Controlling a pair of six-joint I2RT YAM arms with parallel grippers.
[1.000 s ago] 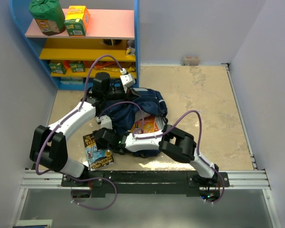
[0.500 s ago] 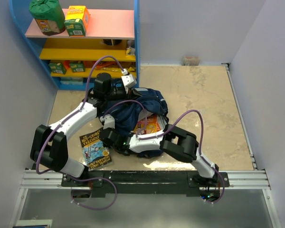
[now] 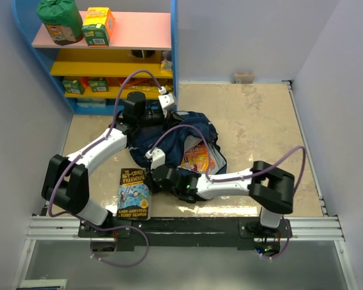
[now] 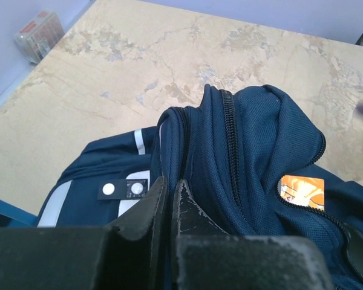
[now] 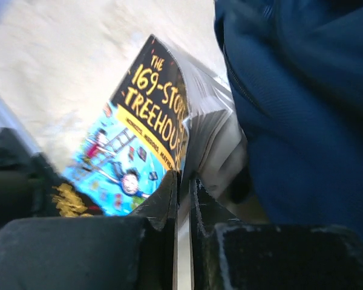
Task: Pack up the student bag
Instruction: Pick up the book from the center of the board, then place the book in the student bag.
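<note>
The student bag (image 3: 190,128), navy blue, lies slumped on the table's left half, and its zip mouth gapes over an orange book (image 3: 199,160). My left gripper (image 3: 150,119) is shut on the bag's top edge; in the left wrist view its fingertips (image 4: 169,184) pinch navy fabric (image 4: 254,151) beside a white patch (image 4: 130,202). A black-and-blue Treehouse paperback (image 3: 134,193) lies in front of the bag. My right gripper (image 3: 151,180) is shut on the book's edge: in the right wrist view (image 5: 184,180) the cover (image 5: 142,145) is raised and the pages fan open next to the bag (image 5: 308,103).
A blue shelf unit (image 3: 172,48) with pink and yellow boards stands at the back left, carrying a green pouch (image 3: 59,19) and juice cartons (image 3: 98,25). A small box (image 3: 243,77) sits against the back wall. Grey walls close in both sides.
My right gripper has shut on the paperback and swung it round towards the near edge. The right arm has risen and moved slightly right. The bag has shifted slightly right in the left gripper.
</note>
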